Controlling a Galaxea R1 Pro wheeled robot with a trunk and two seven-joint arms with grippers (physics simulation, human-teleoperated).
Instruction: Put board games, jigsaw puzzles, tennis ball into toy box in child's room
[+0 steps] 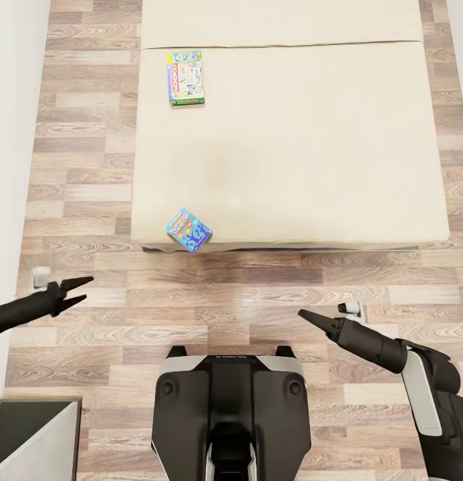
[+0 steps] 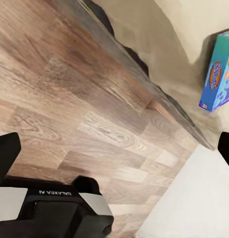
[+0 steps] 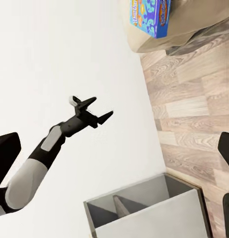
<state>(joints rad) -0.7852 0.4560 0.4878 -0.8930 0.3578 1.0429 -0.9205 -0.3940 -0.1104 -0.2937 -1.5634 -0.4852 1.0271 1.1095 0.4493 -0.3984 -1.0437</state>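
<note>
— Board games first: where are your claws?

— My left claw [image 1: 84,288] hangs over the floor [image 1: 258,287] with fingers spread, holding nothing. My right claw [image 1: 304,314] is empty too; whether it is parted I cannot tell.

— And the games?

— One blue box [image 1: 188,230] sits tilted on the bed [image 1: 311,153] at its near edge, overhanging slightly, probably the easier reach. The other game box [image 1: 186,77] lies flat further back.

— Any writing?

— Too blurred to read.
</note>
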